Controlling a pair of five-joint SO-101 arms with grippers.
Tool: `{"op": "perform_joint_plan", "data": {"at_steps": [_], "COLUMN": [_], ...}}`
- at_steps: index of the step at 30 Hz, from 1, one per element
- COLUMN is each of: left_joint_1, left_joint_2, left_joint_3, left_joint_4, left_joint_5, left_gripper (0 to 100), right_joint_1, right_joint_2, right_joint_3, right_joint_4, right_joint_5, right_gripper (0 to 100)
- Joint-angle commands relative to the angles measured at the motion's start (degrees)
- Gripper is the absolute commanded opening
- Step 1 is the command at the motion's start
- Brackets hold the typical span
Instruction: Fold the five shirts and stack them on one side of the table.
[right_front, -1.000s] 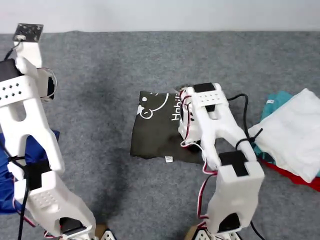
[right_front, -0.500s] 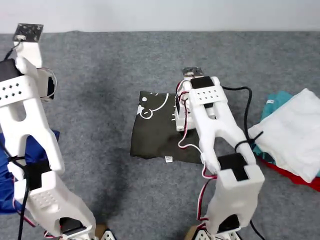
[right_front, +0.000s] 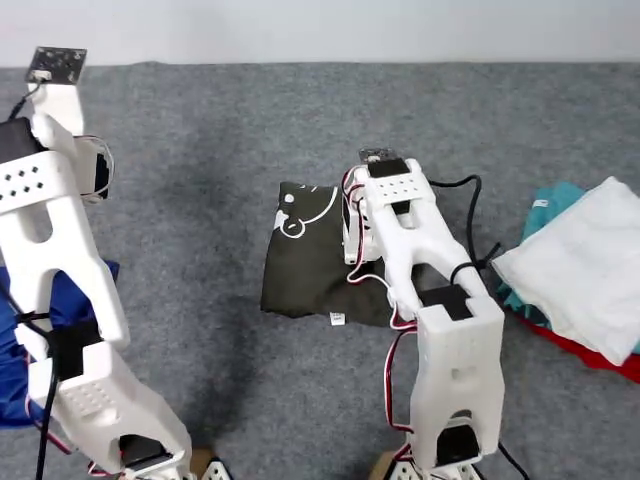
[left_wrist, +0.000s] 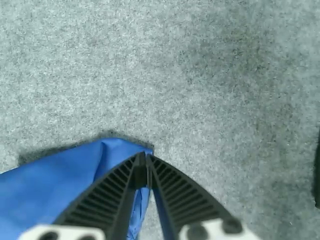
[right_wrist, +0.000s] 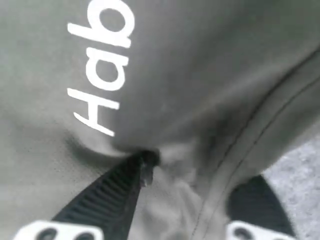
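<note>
A grey carpeted table (right_front: 200, 150) is spreading out under both arms, with a pale wall running along its far edge. A black cotton shirt with white lettering and a line drawing (right_front: 305, 260) is lying folded near the centre. The right gripper (right_wrist: 195, 175) is sitting on it towards 3 o'clock of the cloth, its jaws standing apart and one ribbed finger (right_wrist: 125, 185) pressing into a bunched ridge of the fabric beside the lettering. At 8 o'clock a blue fabric shirt (right_front: 10, 340) is lying at the table's edge, and the left gripper (left_wrist: 143, 162) is hovering above its corner with the jaws closed together. At 3 o'clock a white folded shirt (right_front: 585, 270) is resting on a teal shirt (right_front: 555, 198) and a red shirt (right_front: 600, 355).
</note>
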Motion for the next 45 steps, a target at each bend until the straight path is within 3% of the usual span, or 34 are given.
{"op": "perform_joint_plan", "data": {"at_steps": [1,7,11,14,17,21,26,31,35,42,45], "left_joint_1": [-0.4,-0.4,-0.4,-0.3,-0.1,0.0,0.0,0.0,-0.1,0.0,-0.1], "left_joint_2": [-3.3,-3.3,-3.3,-3.3,-3.3,-3.1,-2.8,-2.7,-2.7,-2.9,-2.9], "left_joint_3": [-0.1,-0.1,-0.1,-0.1,-0.1,-0.1,0.0,0.7,1.9,2.0,2.0], "left_joint_4": [1.2,1.2,1.2,1.2,1.2,1.2,1.2,1.1,1.1,1.1,1.1], "left_joint_5": [-0.4,-0.3,-0.4,-0.4,-0.4,-0.3,-0.3,-0.5,-0.6,-0.6,-0.6], "left_gripper": [1,1,1,1,1,1,1,1,1,1,1], "right_joint_1": [0.2,3.5,8.3,12.7,17.3,19.4,18.4,19.2,20.3,19.2,18.9], "right_joint_2": [0.7,0.3,-3.8,-6.7,-6.2,-2.0,6.7,13.6,14.5,14.8,14.2], "right_joint_3": [-0.4,-4.0,-9.1,-14.0,-19.0,-26.4,-34.3,-43.9,-53.3,-66.7,-67.7], "right_joint_4": [1.6,6.8,10.3,11.3,9.7,8.6,7.1,6.6,7.3,18.9,19.1], "right_joint_5": [7.0,9.6,18.1,31.7,51.2,70.5,77.6,75.3,57.4,22.2,8.1], "right_gripper": [0.7,1.1,1.0,0.9,0.9,0.9,0.9,9.1,16.9,17.0,17.0]}}
